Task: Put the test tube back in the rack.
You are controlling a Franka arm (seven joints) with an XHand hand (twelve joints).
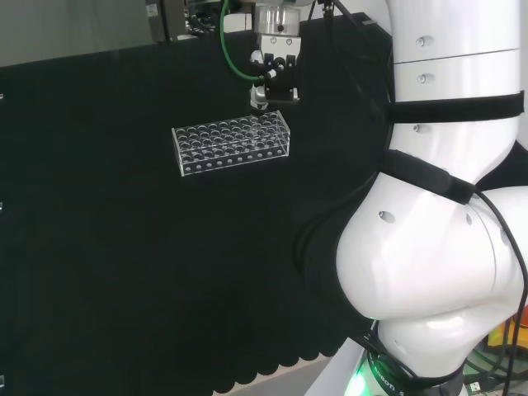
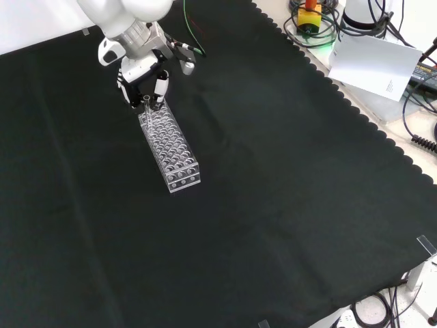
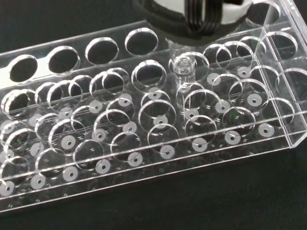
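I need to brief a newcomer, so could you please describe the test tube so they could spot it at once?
On the black cloth lies one clear plastic rack of round holes. At the rack's end under the robot hand, a thin clear test tube stands upright over the holes. It alone rises above the rack's top; the other holes in sight look empty.

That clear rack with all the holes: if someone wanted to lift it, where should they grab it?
Probably by its two long side walls, coming straight down from above. The rack is a long, narrow box lying flat on the cloth, so its long sides are close enough together to pinch.
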